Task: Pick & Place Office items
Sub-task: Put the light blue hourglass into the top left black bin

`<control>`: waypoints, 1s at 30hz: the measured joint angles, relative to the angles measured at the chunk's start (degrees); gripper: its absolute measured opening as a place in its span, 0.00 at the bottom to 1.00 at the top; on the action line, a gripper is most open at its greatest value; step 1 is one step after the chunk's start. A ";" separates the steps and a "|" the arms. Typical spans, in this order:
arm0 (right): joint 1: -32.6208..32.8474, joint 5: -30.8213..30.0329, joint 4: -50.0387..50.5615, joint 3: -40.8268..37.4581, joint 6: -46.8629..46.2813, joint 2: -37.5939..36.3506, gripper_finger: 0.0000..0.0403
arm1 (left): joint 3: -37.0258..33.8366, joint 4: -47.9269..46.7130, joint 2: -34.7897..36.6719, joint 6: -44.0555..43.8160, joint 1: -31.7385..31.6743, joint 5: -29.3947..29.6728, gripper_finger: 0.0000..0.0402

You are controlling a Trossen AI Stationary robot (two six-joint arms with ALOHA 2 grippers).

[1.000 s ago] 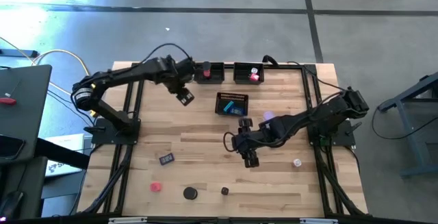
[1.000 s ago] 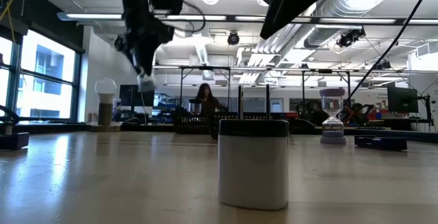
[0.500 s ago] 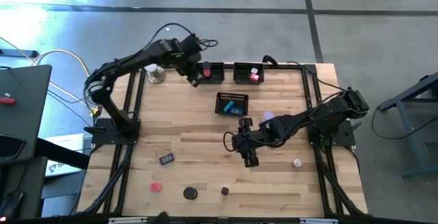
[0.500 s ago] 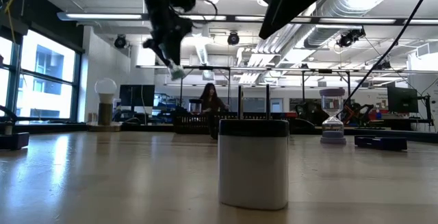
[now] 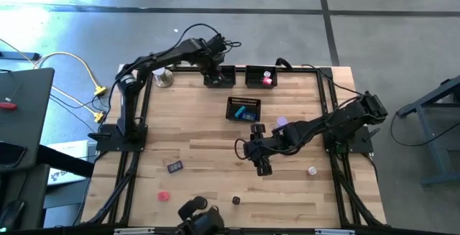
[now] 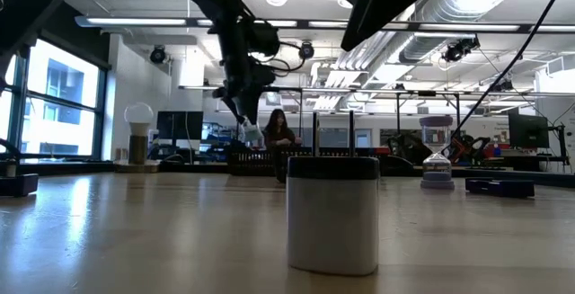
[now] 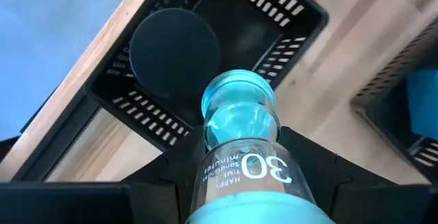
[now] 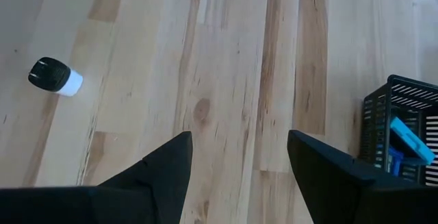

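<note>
My left gripper [image 5: 213, 64] is shut on a clear sand timer [image 7: 238, 125] with teal sand and a "30" label. It hangs above the far-left black mesh tray [image 7: 274, 15], which has a black disc [image 7: 174, 46] in it. In the low view the timer's pale end [image 6: 252, 133] shows below the fingers. My right gripper [image 5: 263, 165] stands open over bare wood at mid-table, holding nothing. Loose items lie on the near table: a dark block [image 5: 174, 167], a red disc [image 5: 164, 195] and a small black-and-white cylinder [image 8: 55, 77]. My left gripper pinches the sand timer between its two fingers [image 7: 161, 186], on the labelled part of the glass [image 7: 209, 172] near its teal end cap. The fingers point steeply down and lie along the timer. Its free bulb sticks out past them, clear above the tray.
Two more black mesh trays stand at the far edge [image 5: 260, 75] and mid-table [image 5: 244, 109], the latter with blue blocks. A white ball on a metal base [image 5: 164, 77] stands at the far left. A lavender piece [image 5: 282, 122] and a pale piece [image 5: 312, 170] lie near the right arm.
My left gripper has carried the sand timer toward the table's far edge and slightly right. It started over the wood left of the trays and is now above the far-left tray, a little lower. Its hold is unchanged.
</note>
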State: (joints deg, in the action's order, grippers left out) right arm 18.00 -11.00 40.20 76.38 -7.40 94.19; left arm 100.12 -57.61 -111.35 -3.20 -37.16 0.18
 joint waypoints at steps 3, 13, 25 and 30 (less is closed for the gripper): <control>0.00 0.01 0.02 0.00 0.13 0.00 0.57 | 0.00 -0.23 -1.00 0.26 -1.02 0.09 0.40; -0.15 -0.02 -0.12 0.00 1.64 0.00 0.57 | 0.00 0.69 -2.95 0.34 -3.73 -0.59 0.40; -0.15 0.00 -0.13 0.00 1.64 0.00 0.57 | 0.00 0.65 -2.97 -0.17 -3.26 -0.89 0.40; -0.15 0.00 -0.13 0.00 1.64 0.00 0.57 | 0.00 0.68 -2.97 0.19 -2.72 -3.86 0.40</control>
State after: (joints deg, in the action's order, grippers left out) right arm 17.85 -11.00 40.07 76.38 -5.76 94.19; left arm 100.12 -56.93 -114.32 -3.00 -39.87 -3.68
